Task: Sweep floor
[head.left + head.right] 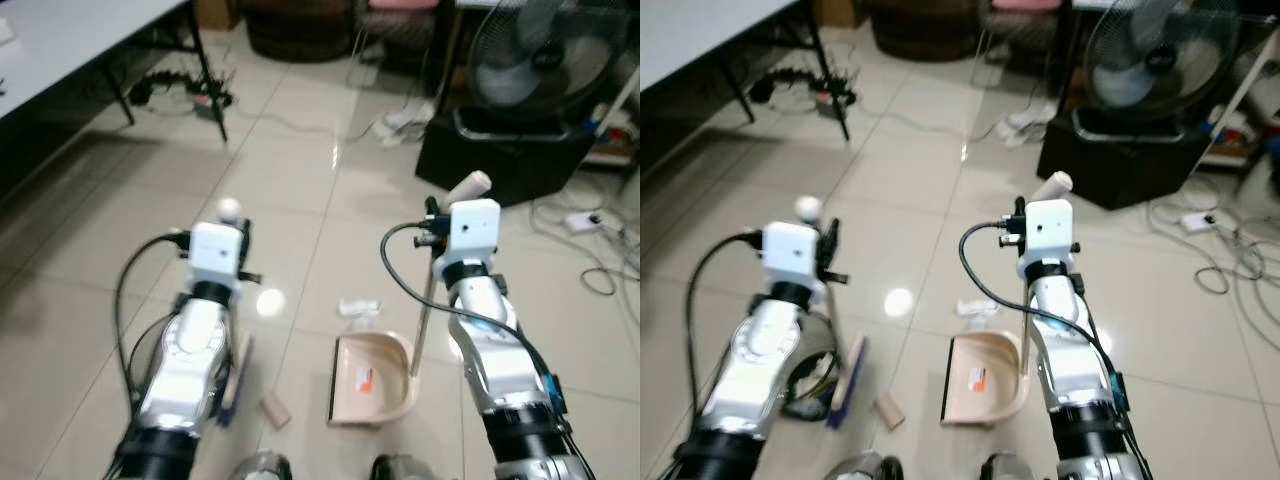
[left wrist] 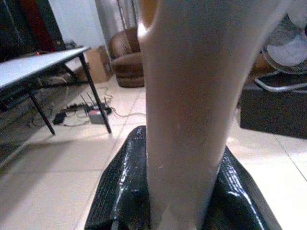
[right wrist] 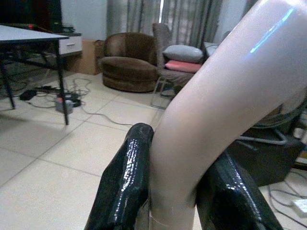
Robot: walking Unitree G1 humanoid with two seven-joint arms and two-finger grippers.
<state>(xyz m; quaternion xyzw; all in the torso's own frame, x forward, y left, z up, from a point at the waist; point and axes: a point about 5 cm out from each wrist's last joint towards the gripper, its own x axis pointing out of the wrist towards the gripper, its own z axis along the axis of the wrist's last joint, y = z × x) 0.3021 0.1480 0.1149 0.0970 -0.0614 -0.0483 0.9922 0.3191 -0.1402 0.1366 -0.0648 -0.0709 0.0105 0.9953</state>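
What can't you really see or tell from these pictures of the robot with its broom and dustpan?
- Broom head: head views, just right of the left arm; bristles unclear.
- Left gripper: left wrist view, the pale handle covers it, and the picture's edge crops the grip.
- White litter beyond the dustpan: blurred, cannot tell what.
- Small brown piece: too small to identify.
- Label on the dustpan: too small to read.

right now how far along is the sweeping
Tools are picked up: the left gripper is shut on the broom handle, the right gripper on the dustpan handle. The dustpan sits on the floor, looking nearly empty. Left: the crumpled wrapper just beyond it and the small cardboard tube beside the brush.
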